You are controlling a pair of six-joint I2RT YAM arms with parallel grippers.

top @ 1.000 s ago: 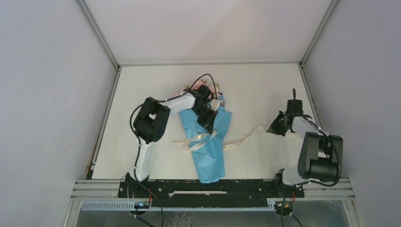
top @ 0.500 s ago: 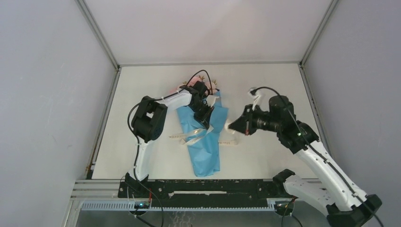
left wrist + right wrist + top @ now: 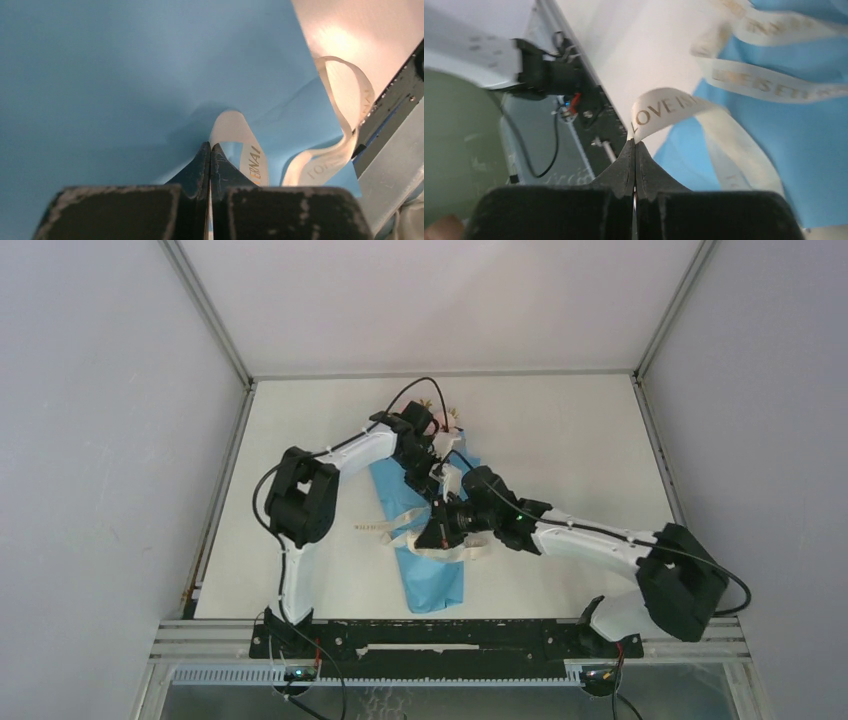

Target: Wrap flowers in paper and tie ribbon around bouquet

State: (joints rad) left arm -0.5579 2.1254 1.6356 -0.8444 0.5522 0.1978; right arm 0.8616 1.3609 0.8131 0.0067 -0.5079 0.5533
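A cone of light-blue wrapping paper [image 3: 432, 575] lies on the white bench [image 3: 570, 440], about midway between its left and right edges. Its narrow tip points at the near edge and its wide mouth faces the far edge. At the mouth, only small pale bits of the artificial pink roses [image 3: 456, 416] show past the left arm, too small to describe further. A long narrow cream ribbon with gold printed lettering [image 3: 372, 529] crosses the middle of the cone. One loose end lies on the bench to the cone's left and another just off its right side. The left gripper [image 3: 210, 148] reaches down over the upper half of the cone. Its black fingers are pressed together, and a loop of the ribbon rises right at their tips, so it appears to be pinching the ribbon against the blue paper. The right gripper [image 3: 634, 144] comes in from the right and hangs over the cone's middle, close beside the left one. It is clenched on a lettered stretch of the ribbon, which curls up from between its tips while more bands of it lie across the paper beyond.
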